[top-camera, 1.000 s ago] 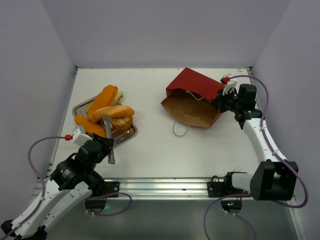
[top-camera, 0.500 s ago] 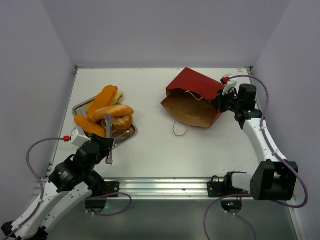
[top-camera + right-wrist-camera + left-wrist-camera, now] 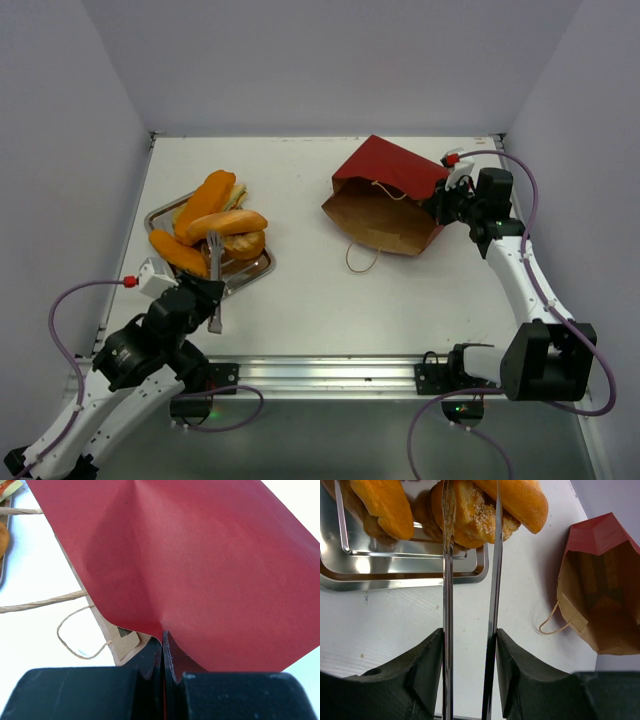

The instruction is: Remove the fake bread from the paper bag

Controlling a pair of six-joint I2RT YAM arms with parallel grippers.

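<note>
The fake bread (image 3: 215,215), long orange rolls and a seeded bun (image 3: 470,520), is piled on a metal tray (image 3: 262,268) at the left. My left gripper (image 3: 210,300) holds metal tongs (image 3: 214,270). The tongs' arms (image 3: 447,605) stand apart and their tips reach the bun. The dark red paper bag (image 3: 390,175) lies on its side at the right, with its mouth facing the tray. In the left wrist view the bag (image 3: 600,580) shows its red wall and brown inside. My right gripper (image 3: 440,205) is shut on the bag's red wall (image 3: 200,555).
The bag's tan cord handle (image 3: 360,258) loops onto the table in front of the bag's mouth. The tray's rim (image 3: 395,577) lies close below the tongs. White walls enclose the table on the left, back and right.
My left arm has drawn back a little toward the near edge, and the tongs have swung slightly straighter. The right arm and the bag have not moved.
</note>
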